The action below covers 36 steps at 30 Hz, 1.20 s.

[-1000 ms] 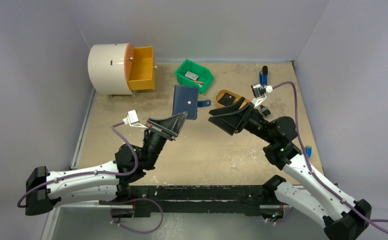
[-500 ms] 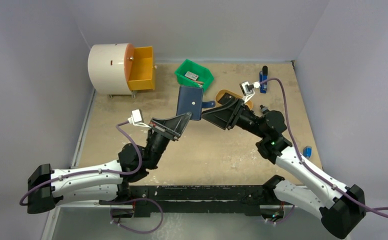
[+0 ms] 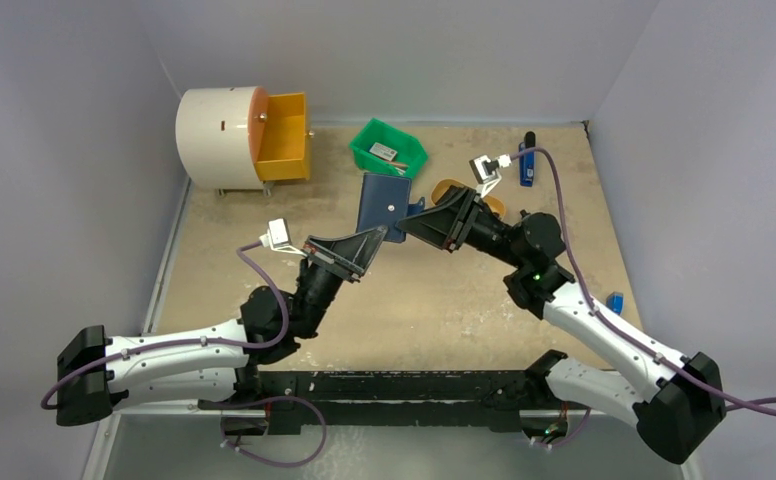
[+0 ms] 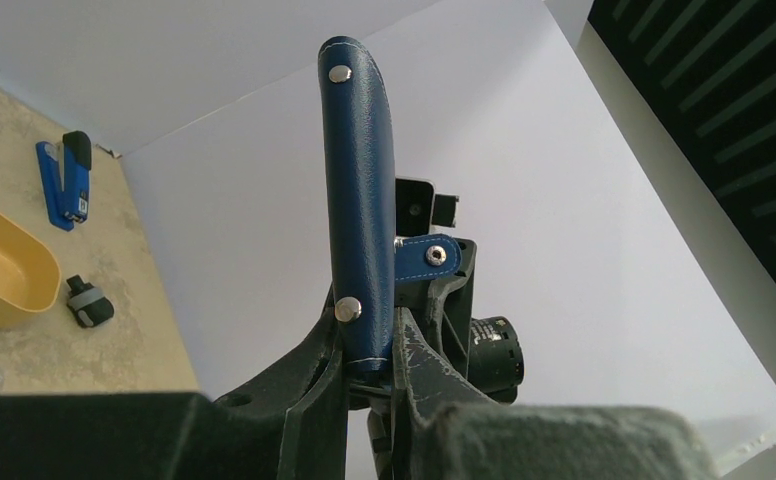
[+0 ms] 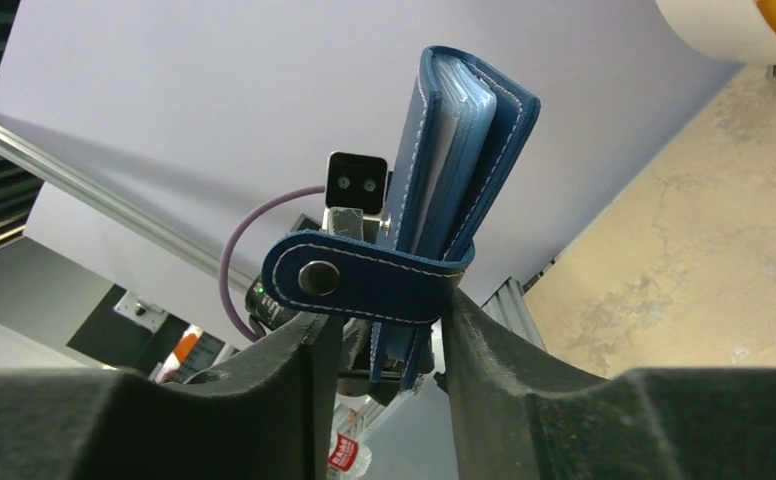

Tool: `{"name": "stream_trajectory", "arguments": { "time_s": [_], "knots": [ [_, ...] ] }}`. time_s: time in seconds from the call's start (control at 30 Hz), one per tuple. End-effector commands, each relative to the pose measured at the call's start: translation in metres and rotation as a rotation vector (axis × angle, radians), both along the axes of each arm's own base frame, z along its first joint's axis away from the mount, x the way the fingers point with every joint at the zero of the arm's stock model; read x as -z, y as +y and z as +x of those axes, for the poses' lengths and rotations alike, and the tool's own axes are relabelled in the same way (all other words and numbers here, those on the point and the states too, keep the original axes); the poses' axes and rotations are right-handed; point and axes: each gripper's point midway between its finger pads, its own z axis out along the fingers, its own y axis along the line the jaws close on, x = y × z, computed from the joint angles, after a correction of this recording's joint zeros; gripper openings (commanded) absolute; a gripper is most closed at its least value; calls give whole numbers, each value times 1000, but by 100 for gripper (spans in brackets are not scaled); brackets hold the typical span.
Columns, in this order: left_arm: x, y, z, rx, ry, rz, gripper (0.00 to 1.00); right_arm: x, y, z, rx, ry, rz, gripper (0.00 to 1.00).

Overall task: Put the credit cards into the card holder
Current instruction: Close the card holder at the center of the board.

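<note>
Over the sandy tabletop [image 3: 434, 310], the left pincer [image 4: 369, 352] clamps the lower edge of the navy card holder [image 4: 356, 180], held upright in the air. The right pincer [image 5: 382, 322] stands half-parted astride the holder's snap tab [image 5: 364, 275]; whether it presses I cannot tell.

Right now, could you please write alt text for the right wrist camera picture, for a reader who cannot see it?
A navy card holder stands upright between the two fingers of the right claw, its snap strap hanging across the front. Clear sleeves show inside its slightly open top; behind are a pale wall and a sandy table.
</note>
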Motion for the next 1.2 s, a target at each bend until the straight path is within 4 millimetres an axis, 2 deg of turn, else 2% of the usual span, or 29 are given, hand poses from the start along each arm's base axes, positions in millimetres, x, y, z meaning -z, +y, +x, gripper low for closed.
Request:
{"name": "stream_trajectory", "arguments": {
  "time_s": [0.0, 0.1, 0.2, 0.37, 0.5, 0.57, 0.6, 0.63, 0.7, 0.77, 0.9, 1.03, 1.17],
  "knots": [
    [-32, 4, -7, 31, -43, -89, 0, -40, -1, -15, -48, -99, 82, 41],
    [-33, 4, -7, 31, -45, -89, 0, -39, 3, -17, -61, -96, 79, 41],
    [-34, 4, -7, 31, -45, -90, 0, -38, 6, -18, -69, -94, 77, 35],
    [-33, 3, -8, 38, -48, -85, 0, -37, 10, -20, -87, -94, 79, 20],
    [-30, 3, -8, 35, -40, -74, 0, -37, 7, -20, -68, -98, 85, 2],
    [-28, 4, -7, 31, -31, -56, 1, -35, 6, -20, -60, -103, 83, 0],
    [-28, 4, -7, 29, -28, -49, 8, -35, 5, -21, -57, -108, 82, 0],
    [-27, 4, -7, 28, -24, -35, 20, -34, 4, -21, -54, -113, 82, 0],
    [-26, 7, -7, 22, -15, -10, 53, -33, 3, -22, -49, -122, 75, 0],
    [-20, 9, -5, 8, 12, 42, 68, -29, 2, -24, -45, -132, 55, 0],
    [-17, 27, -1, -57, 42, 125, 80, -19, -2, -33, -48, -156, -23, 0],
    [-30, 43, -6, -86, -3, 215, 87, -12, -7, -48, -83, -200, -114, 0],
    [-53, 32, -28, 15, -161, 305, 88, -4, -9, -58, -121, -226, -183, 0]
  ]
}}
